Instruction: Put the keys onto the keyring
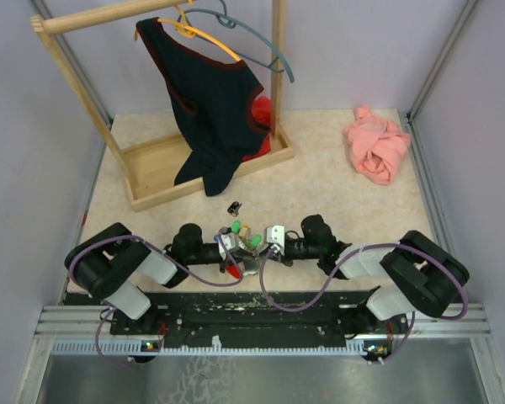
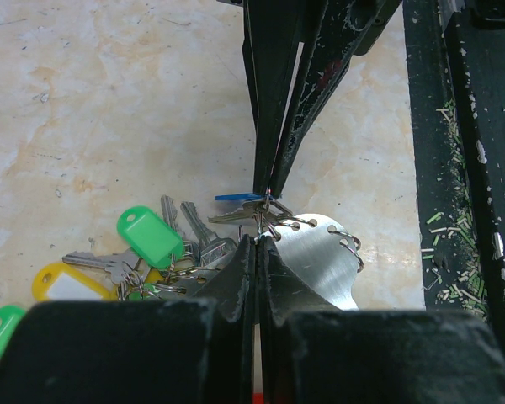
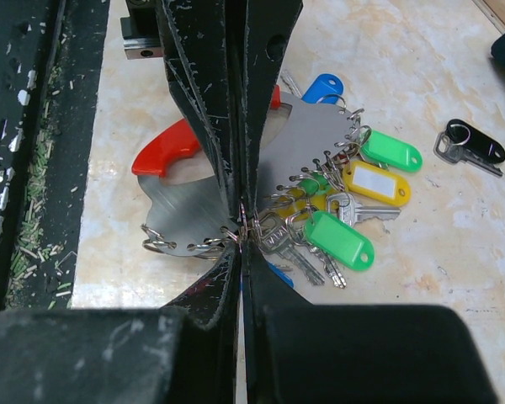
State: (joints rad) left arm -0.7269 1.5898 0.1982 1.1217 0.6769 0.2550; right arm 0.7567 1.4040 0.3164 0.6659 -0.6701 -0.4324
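Note:
The keyring is a silvery metal plate (image 3: 189, 210) with a red handle (image 3: 162, 153) and small split rings along its rim. It lies on the table between the arms (image 1: 251, 252). Keys with green (image 3: 340, 240), yellow (image 3: 375, 182) and blue (image 3: 323, 87) tags hang from it. My left gripper (image 2: 258, 239) and right gripper (image 3: 241, 244) are both shut, tip to tip, each pinching one thin split ring (image 2: 263, 220) at the plate's edge. A blue-headed key (image 2: 236, 199) hangs by that ring. A black-headed key (image 3: 473, 141) lies apart on the table (image 1: 234, 207).
A wooden rack (image 1: 164, 172) with a dark garment (image 1: 215, 101) on hangers stands at the back left. A pink cloth (image 1: 377, 145) lies bunched at the back right. The black base rail (image 1: 252, 316) runs along the near edge.

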